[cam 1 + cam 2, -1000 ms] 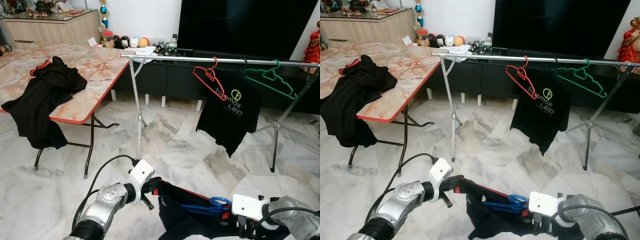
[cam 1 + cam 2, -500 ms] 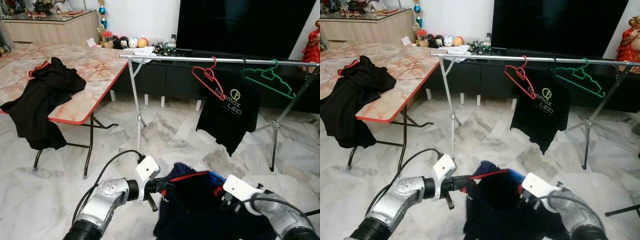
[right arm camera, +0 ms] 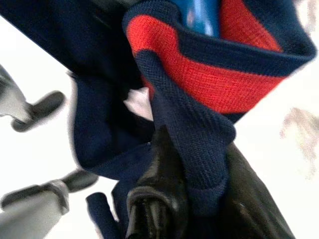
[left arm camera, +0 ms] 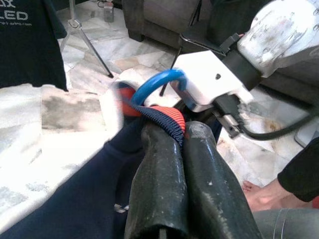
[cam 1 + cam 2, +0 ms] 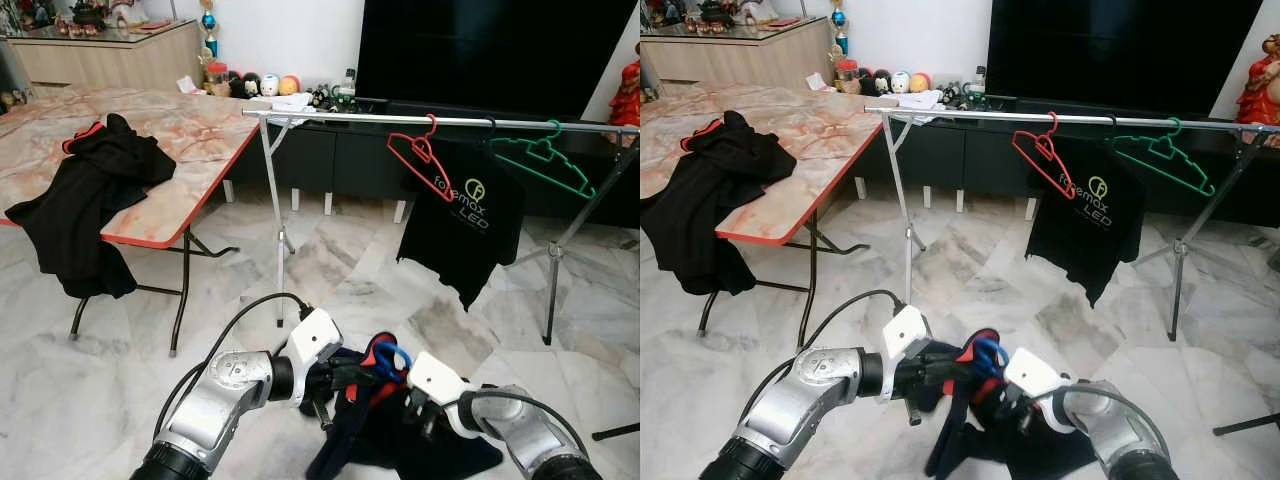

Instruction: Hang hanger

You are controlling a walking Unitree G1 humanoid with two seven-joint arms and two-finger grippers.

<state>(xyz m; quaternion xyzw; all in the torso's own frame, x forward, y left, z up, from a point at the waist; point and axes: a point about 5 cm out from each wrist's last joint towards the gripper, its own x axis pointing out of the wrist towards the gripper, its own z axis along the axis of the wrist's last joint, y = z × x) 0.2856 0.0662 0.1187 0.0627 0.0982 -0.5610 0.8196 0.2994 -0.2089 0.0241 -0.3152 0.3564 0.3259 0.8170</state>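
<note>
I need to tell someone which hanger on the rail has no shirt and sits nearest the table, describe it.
Find the silver clothes rail in front of the dark TV cabinet. Left of the black printed T-shirt hangs the red hanger, bare and tilted; the other bare hanger is green, at the far end.

In the left wrist view, the left tool has its two black fingers pressed together on the navy collar with red stripe of a dark blue garment. A blue hanger hook curves up just past the fingertips. The white housing of the right arm sits close behind it. A black T-shirt hangs above the marble floor.
</note>
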